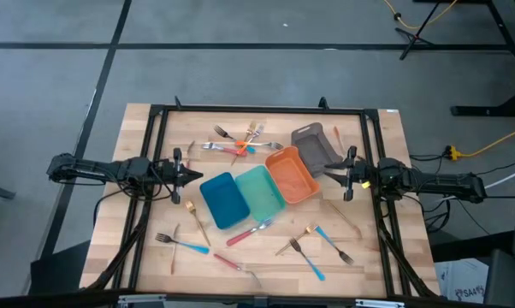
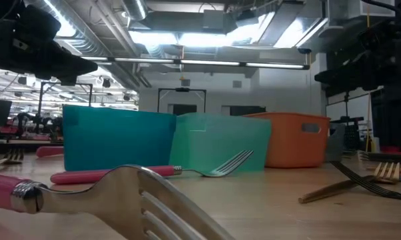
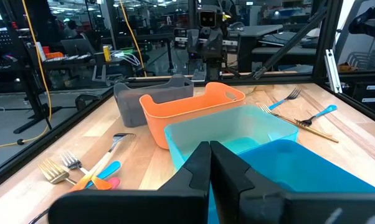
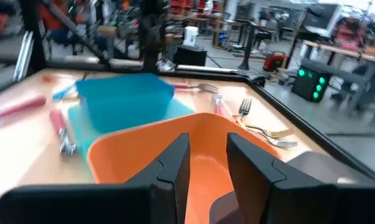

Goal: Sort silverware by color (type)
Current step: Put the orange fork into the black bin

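4 trays sit mid-table: blue tray [image 1: 224, 200], teal tray [image 1: 259, 192], orange tray [image 1: 292, 174], grey tray [image 1: 313, 140]. The table [image 1: 146, 154] is pale wood with a black frame. Forks carry blue handles [image 1: 193, 247], pink handles [image 1: 240, 235] or gold handles [image 1: 199, 224]; heads are silver or gold. Both arms are black.
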{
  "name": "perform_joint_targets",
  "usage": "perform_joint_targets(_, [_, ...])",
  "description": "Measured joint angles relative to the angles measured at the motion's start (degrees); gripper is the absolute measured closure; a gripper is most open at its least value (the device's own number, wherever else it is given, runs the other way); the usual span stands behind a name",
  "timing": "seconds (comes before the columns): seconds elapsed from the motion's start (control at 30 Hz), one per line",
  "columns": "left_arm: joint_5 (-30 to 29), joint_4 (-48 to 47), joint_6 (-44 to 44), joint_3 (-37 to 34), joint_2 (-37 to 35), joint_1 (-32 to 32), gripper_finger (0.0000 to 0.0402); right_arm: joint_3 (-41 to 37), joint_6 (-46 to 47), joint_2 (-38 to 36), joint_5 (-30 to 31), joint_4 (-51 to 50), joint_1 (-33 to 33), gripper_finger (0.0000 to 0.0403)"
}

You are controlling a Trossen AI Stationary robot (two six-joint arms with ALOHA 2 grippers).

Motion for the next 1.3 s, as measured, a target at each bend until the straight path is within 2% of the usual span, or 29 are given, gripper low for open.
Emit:
perform_joint_targets(0.2, [0.0, 0.0, 0.0, 0.0, 0.0, 0.0, 0.0401, 0.0, 1.4, 0.0, 4.6, 5.0, 0.0, 0.0299])
perform_joint_targets(0.47, [0.0, 0.0, 0.0, 0.0, 0.0, 0.0, 0.0401, 0.0, 6.2, 0.0, 7.4, 10.6, 0.0, 0.0299])
perform_joint_targets(0.67, [0.0, 0.0, 0.0, 0.0, 0.0, 0.0, 0.0401, 0.0, 6.3, 0.0, 10.8, 17.6, 0.0, 0.0299])
perform_joint_targets(0.93, [0.0, 0.0, 0.0, 0.0, 0.0, 0.0, 0.0401, 5.0, 5.7, 0.6, 25.1, 17.8, 0.0, 0.0299])
perform_joint_targets(1.17, [0.0, 0.0, 0.0, 0.0, 0.0, 0.0, 0.0401, 13.0, 5.2, 4.2, 36.9, 11.0, 0.0, 0.0299])
perform_joint_targets(1.3, [0.0, 0.0, 0.0, 0.0, 0.0, 0.0, 0.0401, 18.5, 1.9, 7.6, 43.9, 7.7, 0.0, 0.0299])
